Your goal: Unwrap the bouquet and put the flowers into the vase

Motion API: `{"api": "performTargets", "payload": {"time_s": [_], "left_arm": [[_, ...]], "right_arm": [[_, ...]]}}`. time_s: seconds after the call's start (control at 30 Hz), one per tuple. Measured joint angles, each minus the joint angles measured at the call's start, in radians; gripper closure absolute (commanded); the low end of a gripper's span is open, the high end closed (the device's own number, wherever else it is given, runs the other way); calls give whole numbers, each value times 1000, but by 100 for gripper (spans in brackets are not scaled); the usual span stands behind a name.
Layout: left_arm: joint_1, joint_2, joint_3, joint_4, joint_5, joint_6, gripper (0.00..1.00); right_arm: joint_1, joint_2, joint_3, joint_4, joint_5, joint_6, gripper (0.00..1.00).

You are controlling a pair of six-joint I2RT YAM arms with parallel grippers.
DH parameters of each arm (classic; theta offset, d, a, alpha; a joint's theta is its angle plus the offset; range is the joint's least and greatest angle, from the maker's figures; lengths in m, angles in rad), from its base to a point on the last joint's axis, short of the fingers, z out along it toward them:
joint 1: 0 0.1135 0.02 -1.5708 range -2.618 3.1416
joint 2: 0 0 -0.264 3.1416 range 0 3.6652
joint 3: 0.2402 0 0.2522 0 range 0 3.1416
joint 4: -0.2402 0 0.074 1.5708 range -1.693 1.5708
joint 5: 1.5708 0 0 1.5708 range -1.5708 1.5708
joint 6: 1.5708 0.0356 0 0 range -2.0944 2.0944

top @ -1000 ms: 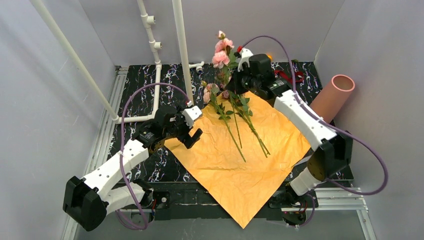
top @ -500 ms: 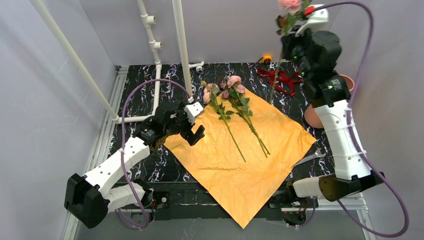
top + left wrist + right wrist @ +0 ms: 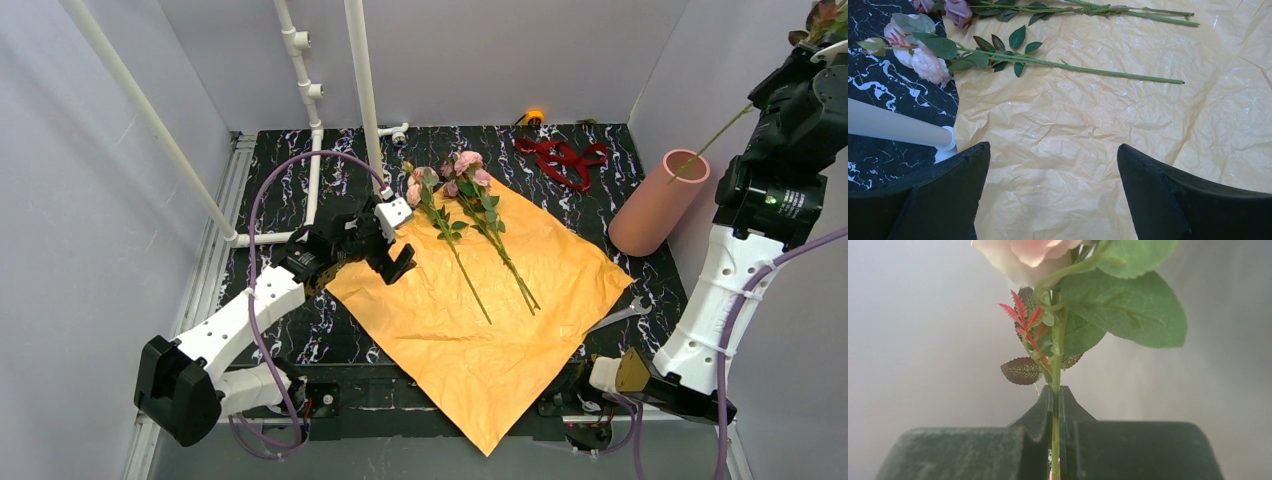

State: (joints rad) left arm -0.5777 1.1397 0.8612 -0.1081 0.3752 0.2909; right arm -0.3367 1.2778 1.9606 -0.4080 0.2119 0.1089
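Note:
The bouquet lies undone: its orange wrapping paper (image 3: 480, 320) is spread flat on the black marbled table, and three stems of pink flowers (image 3: 462, 215) rest on its far part. My right gripper (image 3: 805, 55) is high at the right, shut on the green stem of one pink rose (image 3: 1055, 365). That stem (image 3: 712, 142) slants down, and its tip is at the mouth of the salmon-pink vase (image 3: 655, 205). My left gripper (image 3: 390, 255) hovers open over the paper's left corner, just left of the flowers (image 3: 998, 55), with only paper (image 3: 1073, 150) between its fingers.
The dark red ribbon (image 3: 560, 158) lies loose at the back right of the table. White pipes (image 3: 365, 100) rise at the back left, one close to my left gripper (image 3: 893, 127). A small orange light (image 3: 535, 117) sits at the back wall. Grey walls close in on all sides.
My right arm lifted one rose off the pile and swung up and to the right, bringing its stem tip to the vase mouth. My left gripper edged slightly toward the flowers.

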Motion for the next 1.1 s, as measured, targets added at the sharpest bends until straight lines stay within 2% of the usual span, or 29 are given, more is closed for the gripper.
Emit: {"api": "performTargets", "payload": {"time_s": [0.33,0.73,0.97,1.1], "left_arm": [[0,29,8,28,30,-3,2],[0,82,34,51,57,12,2],[0,136,66,59,63,26,2],[1,154,69,59,72,46,2]], "right_arm": [[-24,-11,-9,76,35,-106,99],[-24,74,-98,235,-25,-214,99],[-14,93,-171,300,-41,-231,99],[16,89,-284,374,-42,-248,99]]}}
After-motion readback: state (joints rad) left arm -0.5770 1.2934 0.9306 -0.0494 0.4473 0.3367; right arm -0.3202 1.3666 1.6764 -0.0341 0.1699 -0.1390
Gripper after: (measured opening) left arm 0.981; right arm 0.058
